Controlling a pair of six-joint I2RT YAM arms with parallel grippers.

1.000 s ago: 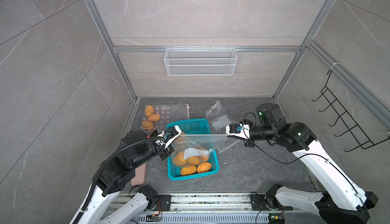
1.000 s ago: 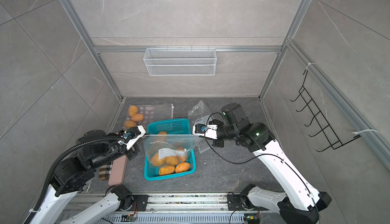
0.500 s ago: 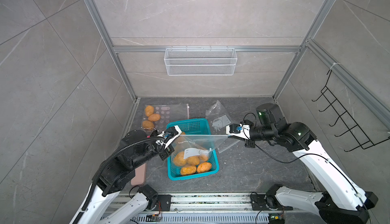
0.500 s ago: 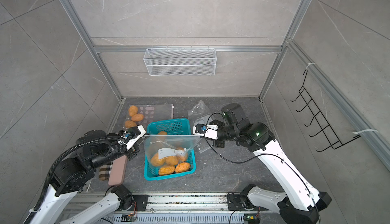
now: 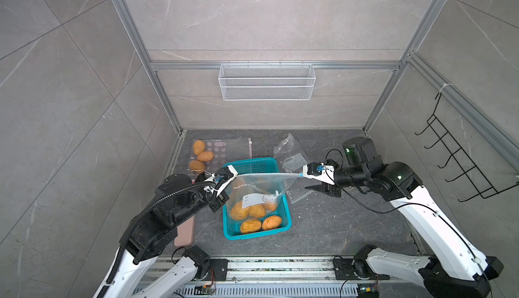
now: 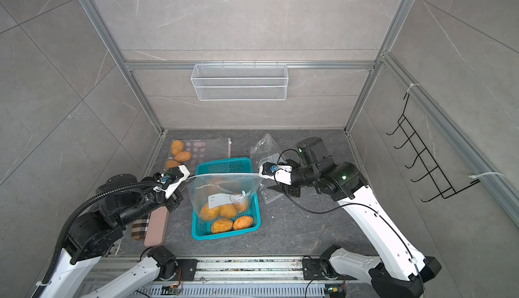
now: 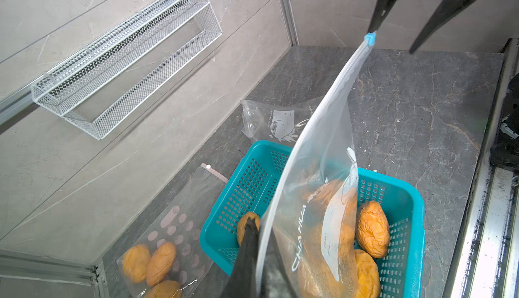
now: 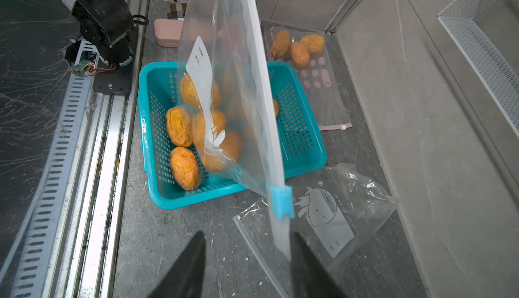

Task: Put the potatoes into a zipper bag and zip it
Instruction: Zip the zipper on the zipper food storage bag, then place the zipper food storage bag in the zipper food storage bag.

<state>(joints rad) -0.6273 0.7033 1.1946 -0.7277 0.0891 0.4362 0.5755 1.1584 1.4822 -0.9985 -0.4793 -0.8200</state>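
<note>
The left tool (image 5: 233, 176) is clamped on one top corner of the zipper bag (image 5: 262, 188), which hangs over the teal basket (image 5: 257, 236), mid-frame in both top views. At the far corner the right tool (image 8: 248, 234) stands with jaws wide apart, gripping nothing. The zip strip runs just beside one finger, and the blue slider (image 8: 280, 202) sits just past the tips. Down in the bag's belly sag the potatoes (image 5: 247, 211). Two loose potatoes (image 5: 250, 225) lie by the basket's lower rim. Bare bench (image 5: 345, 226) spreads to the basket's lower right. Label and cloudy plastic blur the count inside the bag.
</note>
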